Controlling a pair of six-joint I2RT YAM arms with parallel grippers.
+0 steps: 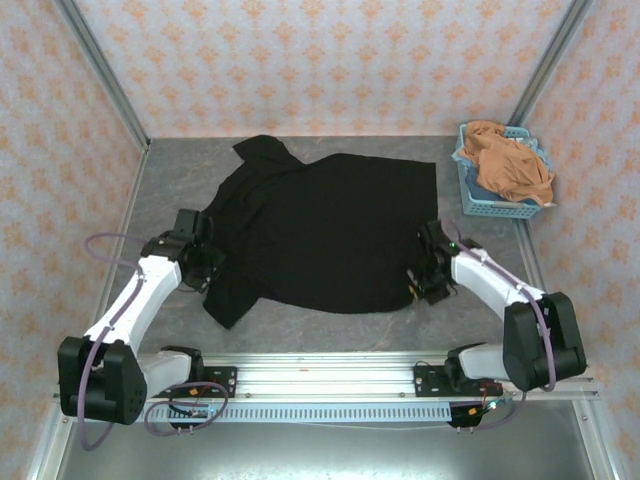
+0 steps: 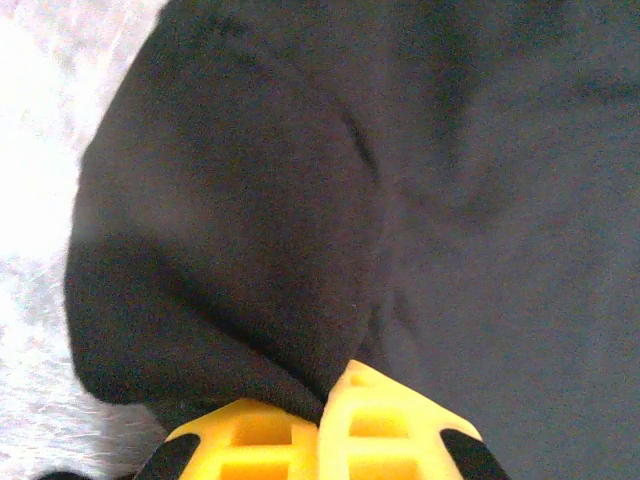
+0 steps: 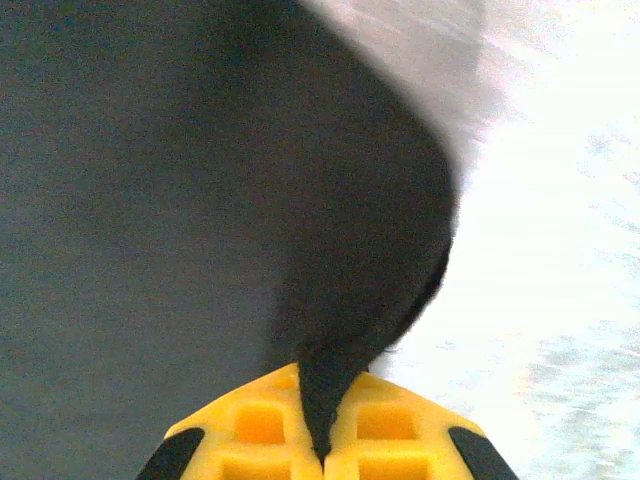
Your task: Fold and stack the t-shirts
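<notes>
My left gripper [image 2: 325, 405] pinches a fold at the left edge of the black t-shirt [image 1: 320, 230], spread across the grey table [image 1: 175, 175]. My right gripper [image 3: 320, 425] clamps its right hem. The orange-tan t-shirt [image 1: 512, 162] sits heaped in the blue basket [image 1: 492, 207], far right.

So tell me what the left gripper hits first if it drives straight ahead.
Likely the black t-shirt itself: the left gripper is shut on its edge, and bunched fabric lies right ahead.
</notes>
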